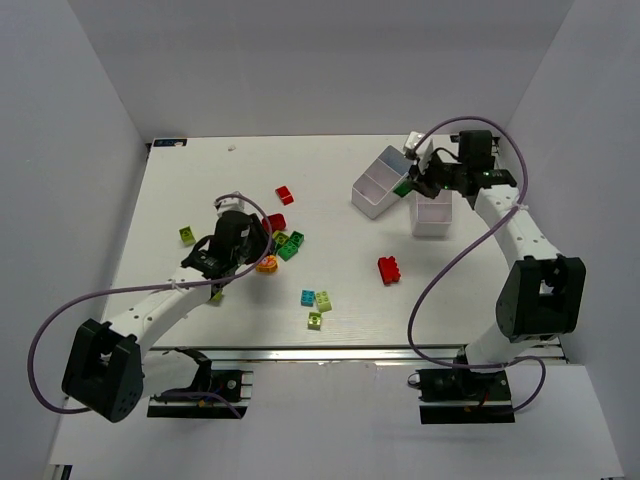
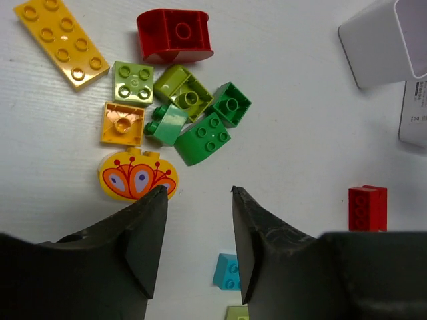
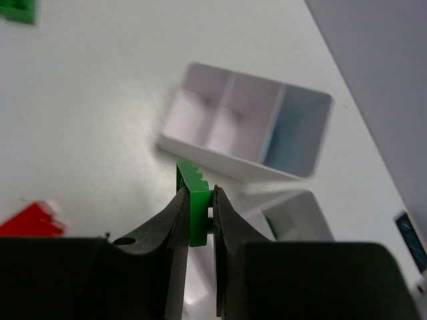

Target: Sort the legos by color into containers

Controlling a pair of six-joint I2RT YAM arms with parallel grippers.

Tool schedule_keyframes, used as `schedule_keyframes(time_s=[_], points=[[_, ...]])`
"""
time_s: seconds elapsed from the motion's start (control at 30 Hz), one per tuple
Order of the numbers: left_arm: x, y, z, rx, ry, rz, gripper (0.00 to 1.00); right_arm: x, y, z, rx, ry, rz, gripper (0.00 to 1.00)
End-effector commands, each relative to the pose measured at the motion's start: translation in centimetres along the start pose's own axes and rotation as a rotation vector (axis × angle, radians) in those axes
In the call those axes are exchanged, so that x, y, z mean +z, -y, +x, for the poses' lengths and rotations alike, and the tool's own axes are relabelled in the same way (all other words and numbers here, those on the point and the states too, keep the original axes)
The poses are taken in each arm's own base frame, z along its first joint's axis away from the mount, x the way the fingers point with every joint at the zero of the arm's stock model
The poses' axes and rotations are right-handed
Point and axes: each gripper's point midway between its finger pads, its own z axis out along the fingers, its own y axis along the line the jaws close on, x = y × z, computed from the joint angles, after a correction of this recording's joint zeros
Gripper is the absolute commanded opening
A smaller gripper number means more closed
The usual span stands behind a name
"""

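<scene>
On the white table (image 1: 200, 180): legos (image 2: 193, 110) loose mid-left, two white containers (image 1: 385, 185) far right.
Room: plain white walls (image 1: 300, 60).
Writing: sticker (image 2: 415, 110), txt too small to read.
Your L gripper (image 2: 199, 200): jaws apart, nothing btwn.
Your R gripper (image 3: 199, 195): clamped on green lego (image 3: 193, 210), above containers.

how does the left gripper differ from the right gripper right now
The left gripper has its jaws apart with nothing between them; the right gripper is shut on a green lego. The left gripper hangs over bare table next to the pile of loose legos, while the right gripper is by the white containers. Both have dark two-finger jaws.
</scene>
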Motion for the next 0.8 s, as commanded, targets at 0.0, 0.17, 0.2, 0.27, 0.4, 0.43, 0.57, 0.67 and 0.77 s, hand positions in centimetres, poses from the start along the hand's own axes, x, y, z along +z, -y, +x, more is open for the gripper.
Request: schedule_keyframes(time_s=[0.0, 0.17, 0.2, 0.27, 0.4, 0.43, 0.57, 0.67, 0.77], points=[[-1.0, 0.4, -0.2, -0.079, -0.016, 0.033, 0.54, -2.2, 6.8, 1.3, -0.132, -0.087, 0.214, 0.0], [-1.2, 0.1, -0.5, -0.085, -0.013, 0.023, 0.57, -3.6, 10.1, 2.5, -0.17, -0.119, 0.298, 0.0], [-1.2, 0.0, -0.6, -0.088, -0.013, 0.02, 0.57, -3.6, 10.6, 2.4, -0.184, -0.123, 0.304, 0.0], [-1.3, -0.1, -0.6, -0.089, -0.011, 0.02, 0.58, -3.5, 11.1, 2.5, -0.199, -0.129, 0.308, 0.0], [-1.4, -0.4, -0.8, -0.093, -0.009, 0.008, 0.61, -4.2, 12.9, 3.6, -0.229, -0.152, 0.348, 0.0], [-1.6, -0.4, -0.9, -0.094, -0.006, 0.009, 0.61, -4.2, 13.3, 3.3, -0.238, -0.148, 0.353, 0.0], [-1.7, -0.7, -1.0, -0.098, -0.004, -0.002, 0.63, -3.6, 13.8, 3.8, -0.245, -0.156, 0.343, 0.0], [-1.9, -0.8, -1.3, -0.104, 0.003, -0.003, 0.64, -3.1, 13.5, 4.5, -0.242, -0.164, 0.318, 0.0], [-2.1, -0.8, -1.4, -0.11, 0.007, -0.005, 0.64, -2.7, 12.9, 5.2, -0.236, -0.167, 0.292, 0.01]])
